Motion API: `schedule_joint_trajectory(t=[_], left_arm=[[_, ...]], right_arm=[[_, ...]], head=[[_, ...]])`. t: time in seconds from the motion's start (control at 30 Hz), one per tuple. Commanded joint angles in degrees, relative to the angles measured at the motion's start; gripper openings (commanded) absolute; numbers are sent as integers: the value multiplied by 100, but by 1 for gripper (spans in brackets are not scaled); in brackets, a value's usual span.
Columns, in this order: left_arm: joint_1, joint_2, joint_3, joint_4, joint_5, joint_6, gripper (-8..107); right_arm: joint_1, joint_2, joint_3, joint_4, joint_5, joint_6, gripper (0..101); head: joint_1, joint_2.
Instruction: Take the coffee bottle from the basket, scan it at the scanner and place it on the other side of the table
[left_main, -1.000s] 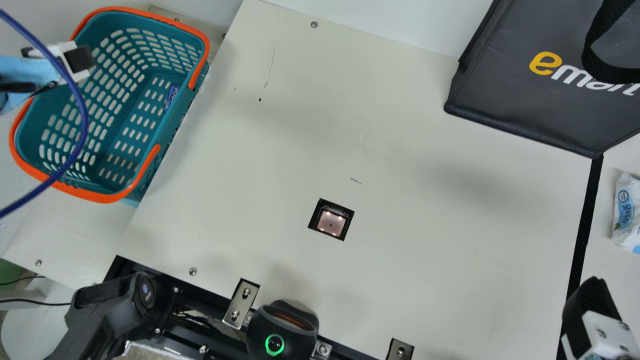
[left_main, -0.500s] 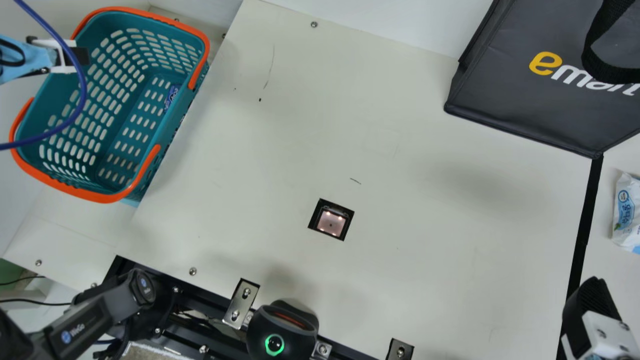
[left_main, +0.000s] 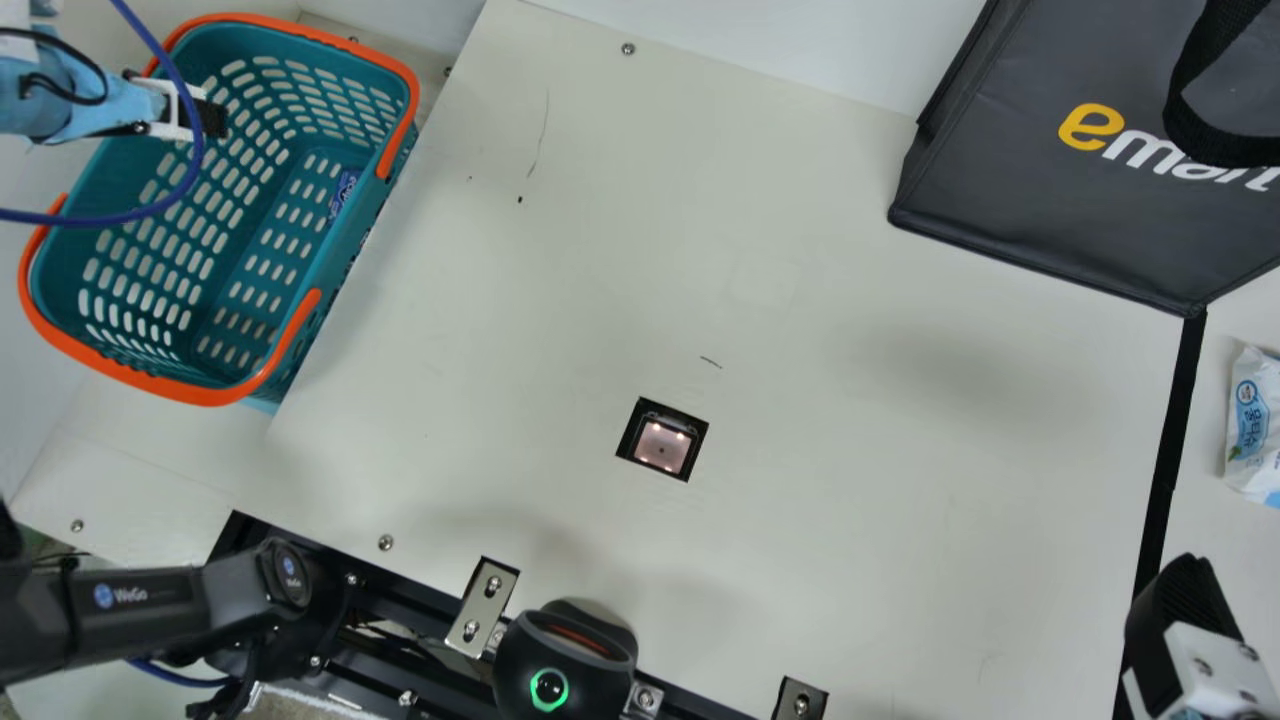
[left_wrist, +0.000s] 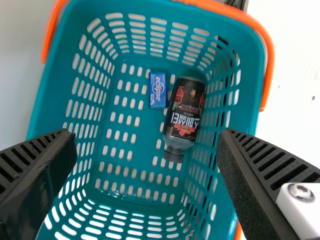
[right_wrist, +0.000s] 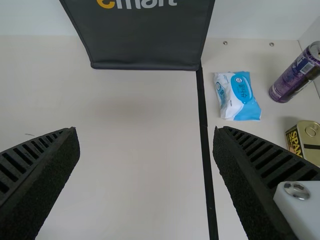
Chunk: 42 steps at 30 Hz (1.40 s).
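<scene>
1. The coffee bottle (left_wrist: 186, 107) lies on its side on the floor of the basket (left_wrist: 137, 7), close to one long wall, with a small blue packet (left_wrist: 158, 90) just beside it. Whether bottle and packet touch cannot be told.
2. The left end effector (left_wrist: 148, 137) is over the basket, its fingers wide apart with nothing between them. The right end effector (right_wrist: 146, 137) also has its fingers apart and empty, over the surface (left_main: 800, 400).
3. The bottle should prove moderately heavy if full, and firm rather than squashy. Whether it is plastic or glass cannot be told, so it deserves the care due to something breakable.
4. Its round, smooth body may roll or slip under an uneven squeeze. The best hold is probably across the labelled middle, near the balance point, one finger on each long side; the narrow dark cap (left_wrist: 174, 154) would let it swing.
5. Room looks tight on both flanks: one finger must slip in by the wall, the other by the packet, which could be pinched or dragged along.
6. A hold across the label may cover the barcode, so the bottle may need turning over the scanner (left_main: 662, 446).
</scene>
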Motion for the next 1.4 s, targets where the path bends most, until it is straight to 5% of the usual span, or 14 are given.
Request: schedule_joint_trajectory(t=[0.0, 0.8, 1.37], left_arm=[[-36, 279, -49, 29, -6, 29, 90], [-119, 2145, -651, 49, 125, 742, 90], [86, 2396, -190, -344, 23, 1865, 90]], right_arm=[[0, 0, 0, 0, 0, 0, 95], [0, 0, 0, 0, 5, 0, 95], [0, 0, 0, 0, 5, 0, 95]], head=[[-166, 23], [-166, 23], [-166, 23]])
